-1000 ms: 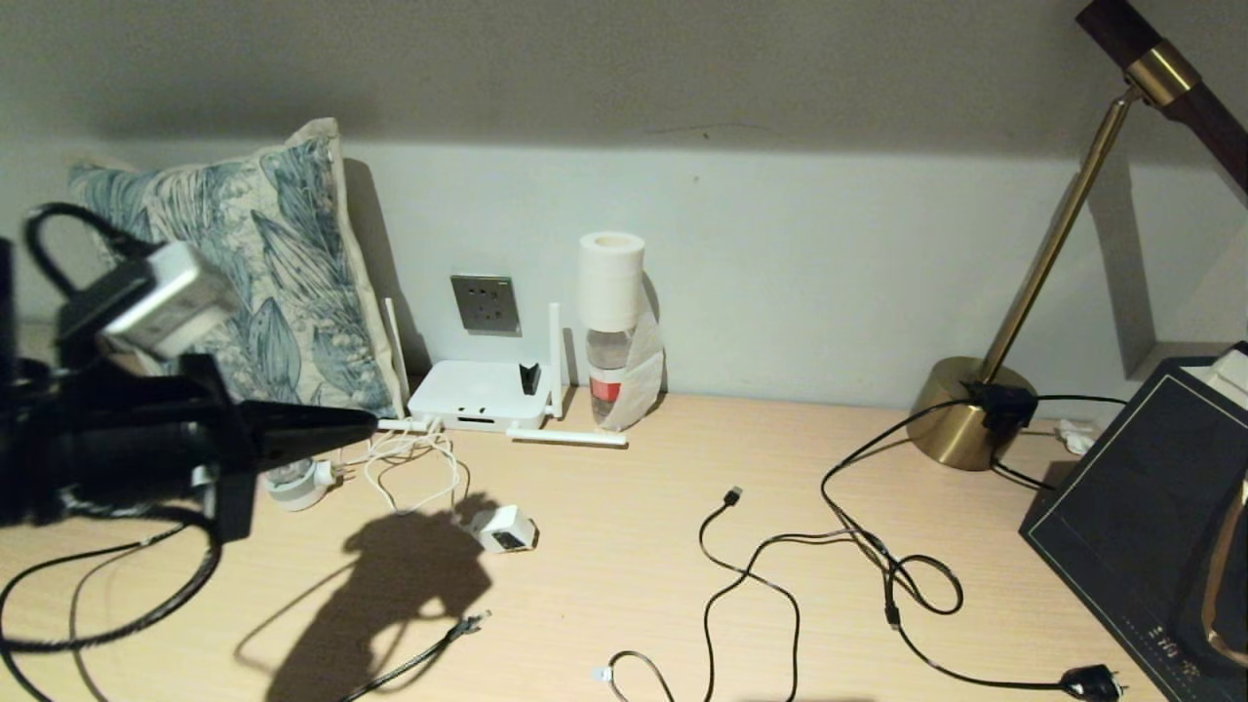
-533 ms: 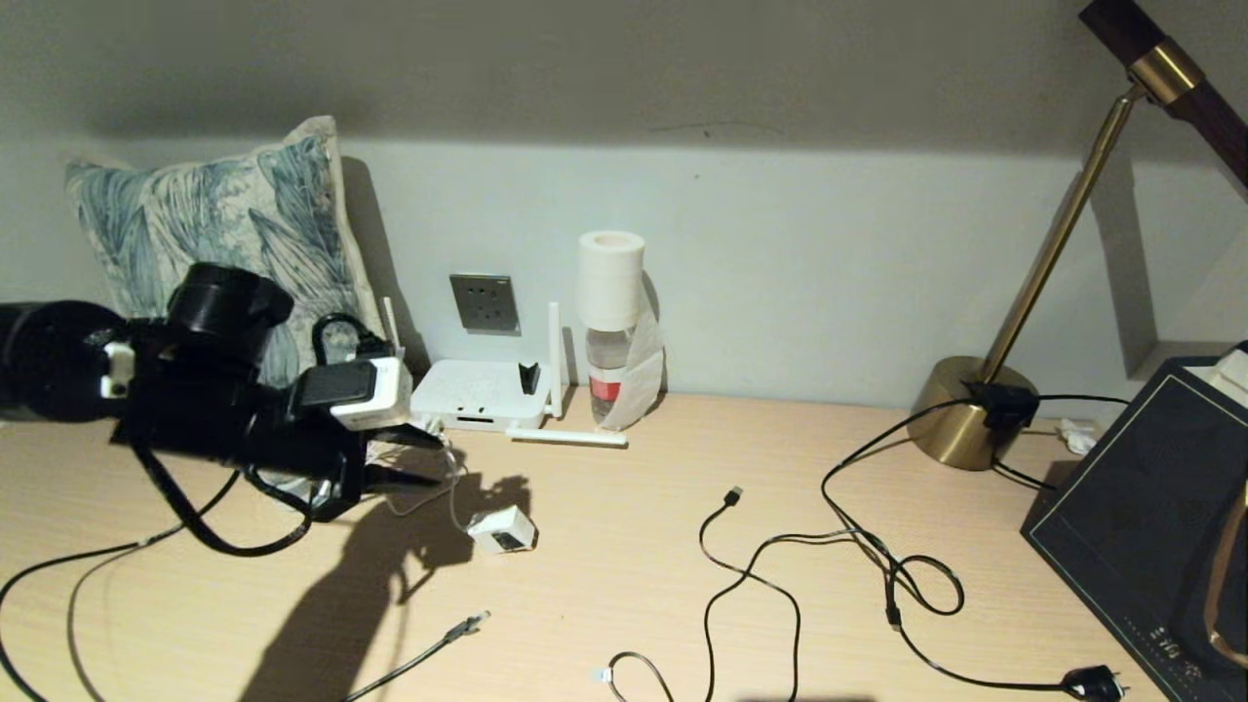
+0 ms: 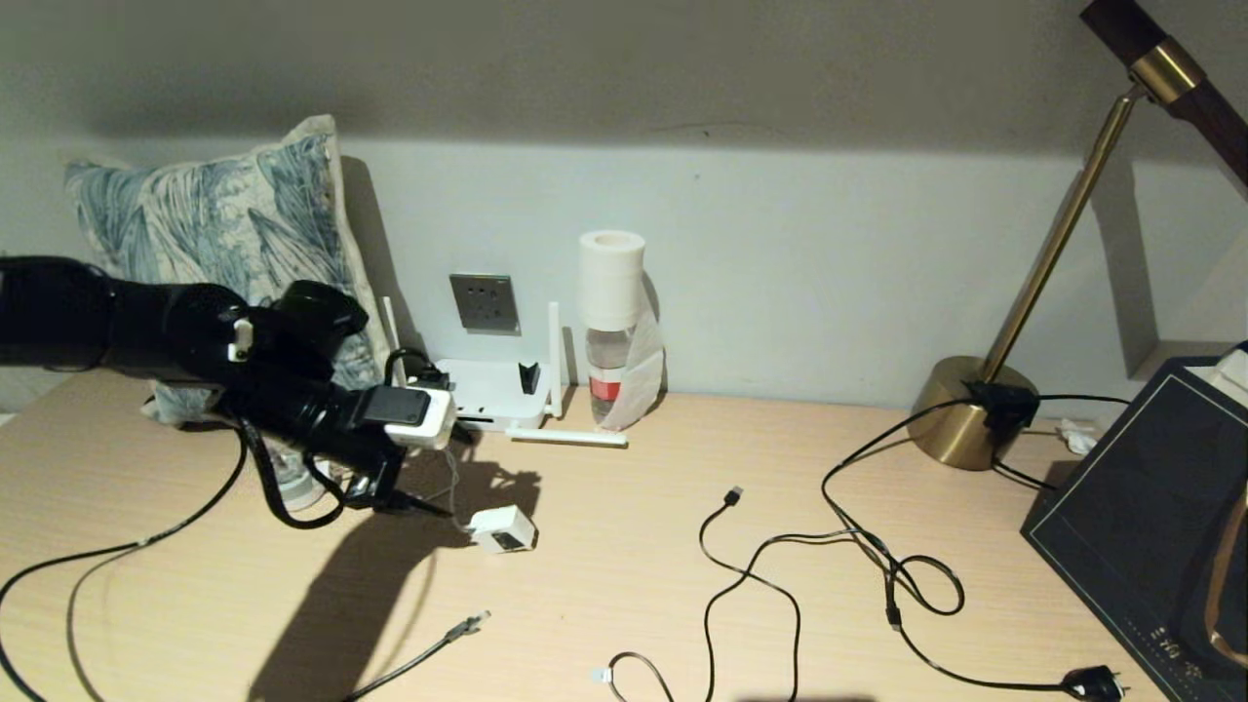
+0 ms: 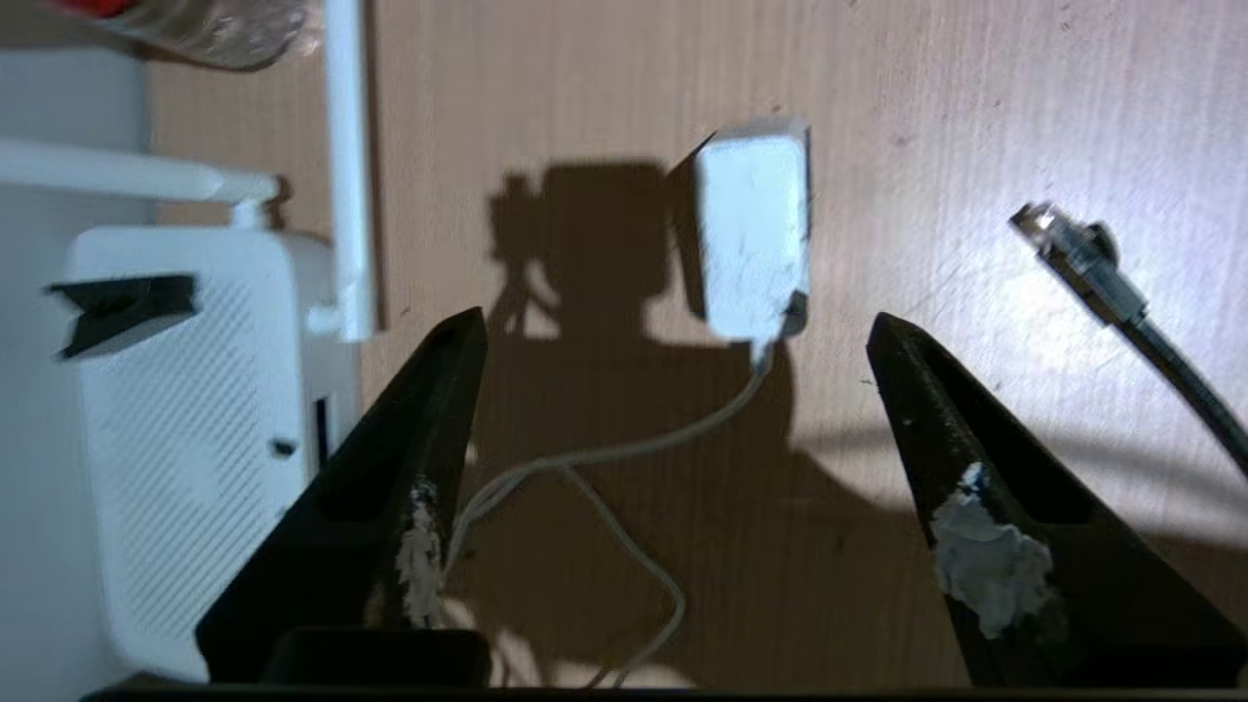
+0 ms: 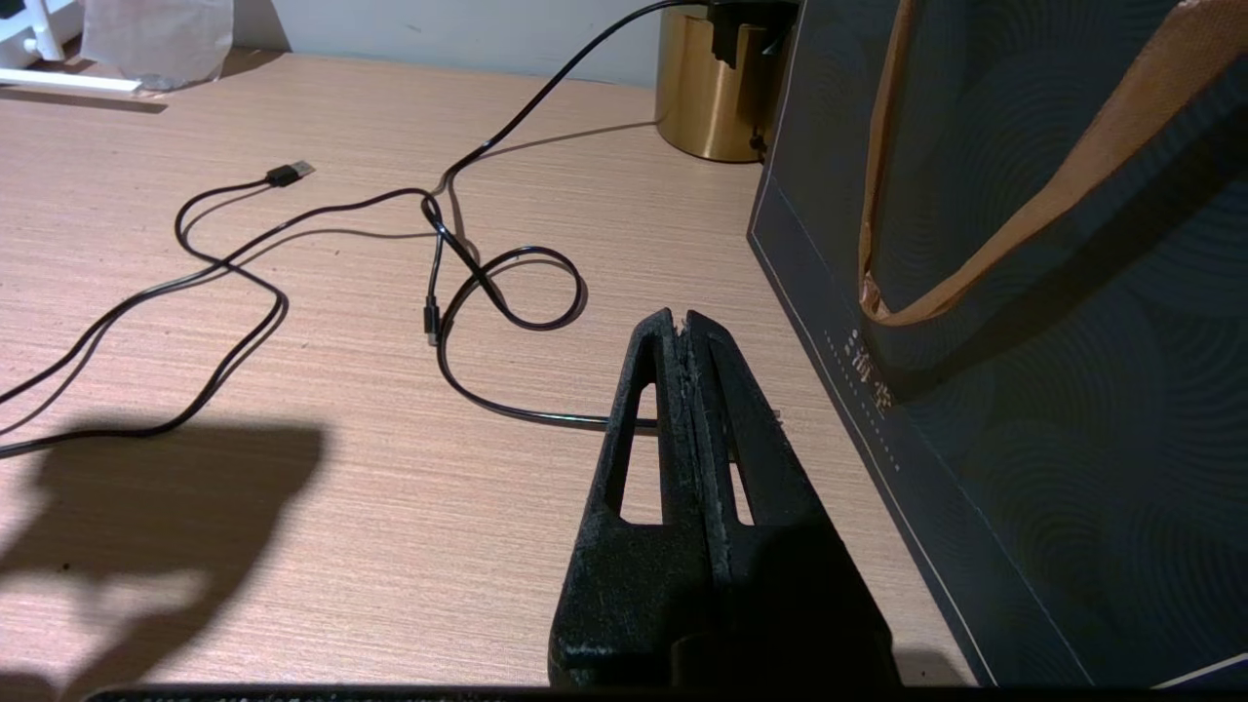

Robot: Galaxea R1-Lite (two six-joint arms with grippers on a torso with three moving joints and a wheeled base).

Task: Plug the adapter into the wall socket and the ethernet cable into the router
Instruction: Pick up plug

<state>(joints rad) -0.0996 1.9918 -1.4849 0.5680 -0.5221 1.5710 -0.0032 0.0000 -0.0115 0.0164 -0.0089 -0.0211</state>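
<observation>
The white cube adapter [image 3: 502, 529] lies on the desk with its thin white cord running back toward the router [image 3: 487, 393]. My left gripper [image 3: 444, 475] hangs open just left of the adapter, close above the desk. In the left wrist view the adapter [image 4: 753, 239] sits a little beyond the open left gripper [image 4: 675, 320], with the cord between the jaws. The ethernet cable's clear connector [image 3: 473, 620] [image 4: 1068, 249] lies nearer the front edge. The grey wall socket [image 3: 485, 302] is on the wall above the router [image 4: 185, 419]. My right gripper [image 5: 676, 320] is shut and empty, low over the desk.
A leaf-print pillow [image 3: 224, 253] leans at the back left. A bottle topped with a paper roll [image 3: 612, 322] stands right of the router. A brass lamp base [image 3: 965, 409], a USB-tipped black cable [image 3: 731, 497], a black mains plug [image 3: 1092, 681] and a dark bag [image 3: 1150, 507] [image 5: 1024, 292] fill the right side.
My left arm has come down from high and close to the camera and reached forward and right. Its open jaws now sit just short of the adapter.
</observation>
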